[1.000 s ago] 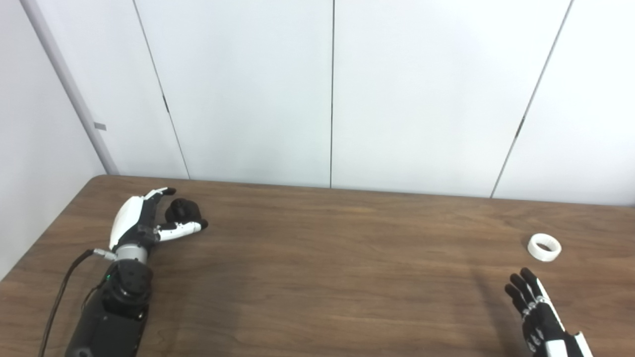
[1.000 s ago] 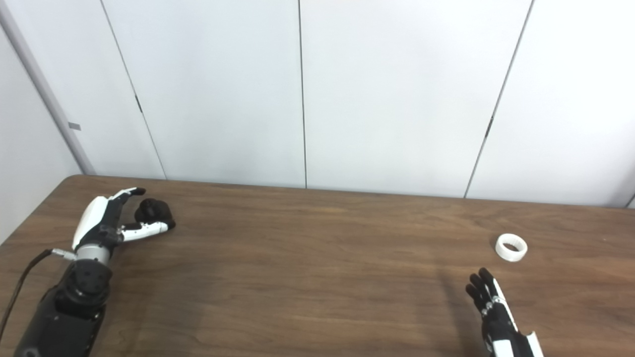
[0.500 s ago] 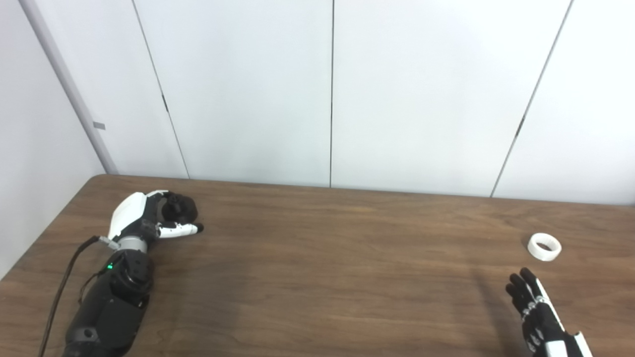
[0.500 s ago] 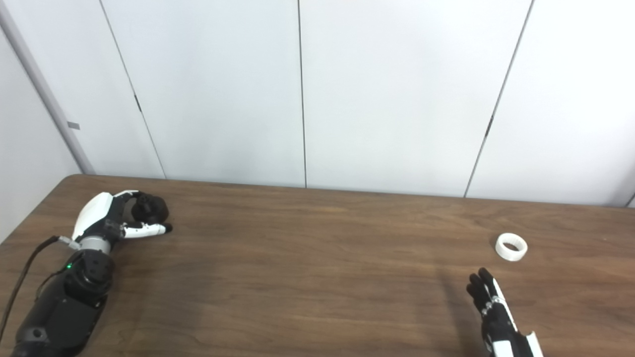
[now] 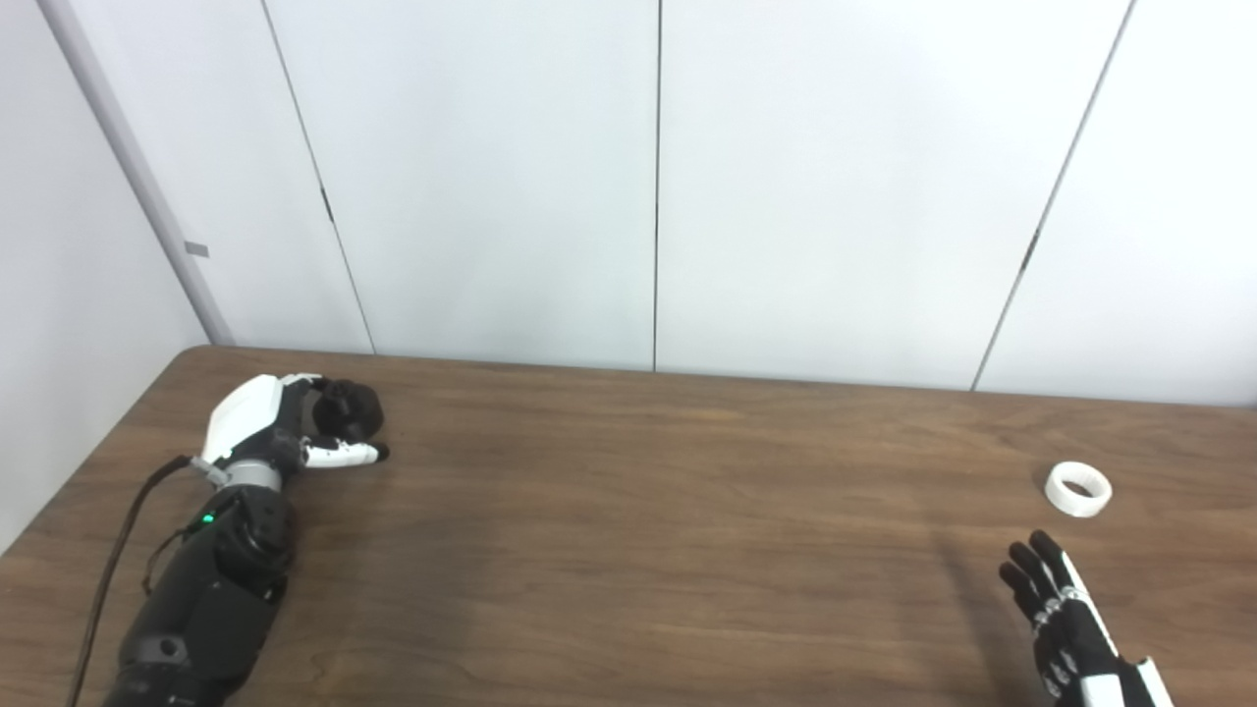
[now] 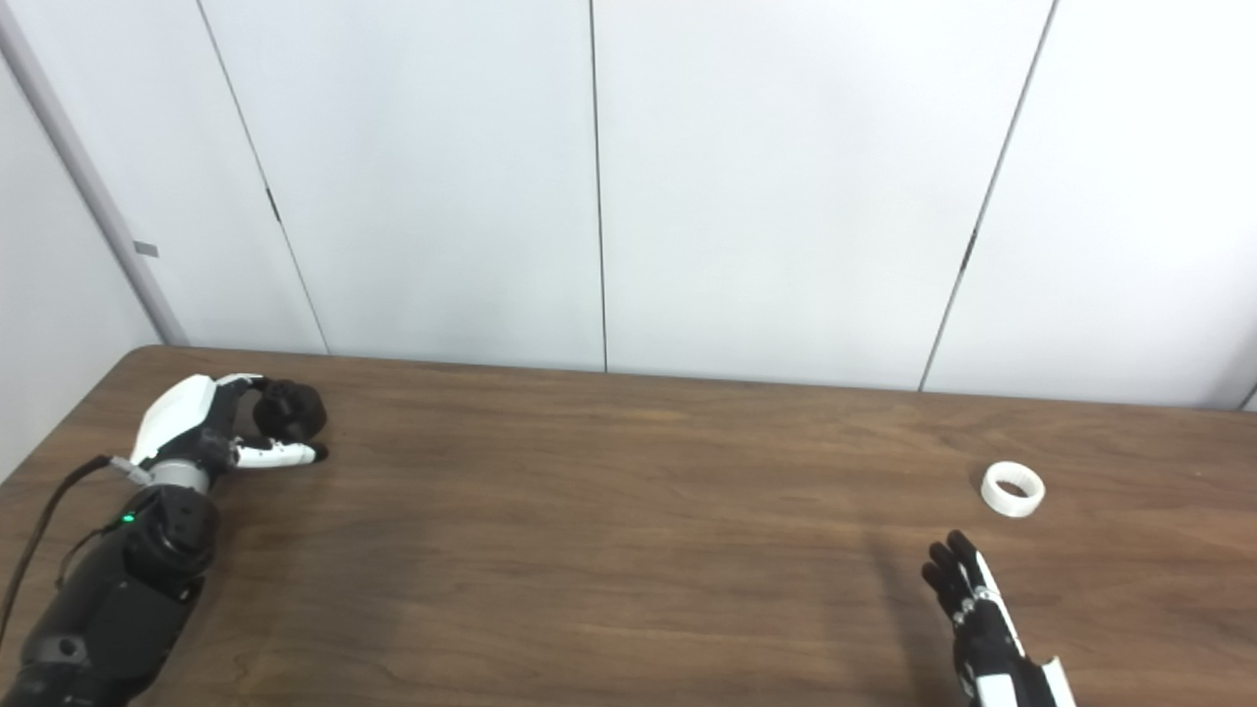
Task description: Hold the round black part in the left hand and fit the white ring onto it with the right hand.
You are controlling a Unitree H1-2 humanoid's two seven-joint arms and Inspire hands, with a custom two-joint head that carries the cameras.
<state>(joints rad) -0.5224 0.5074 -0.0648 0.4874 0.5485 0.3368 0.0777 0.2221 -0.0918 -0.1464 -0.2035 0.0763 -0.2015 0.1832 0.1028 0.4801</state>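
Left hand (image 5: 270, 432) curled around round black part (image 5: 350, 413) near table (image 5: 628, 550) far-left corner, grip probably closed. Right hand (image 5: 1065, 628) open and empty at the near-right edge, short of white ring (image 5: 1077, 488).

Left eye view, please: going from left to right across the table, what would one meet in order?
Left hand → black part in its fingers → white ring, lying alone on the table. The right hand overlaps the ring's span from nearer the camera, so its place is unclear.
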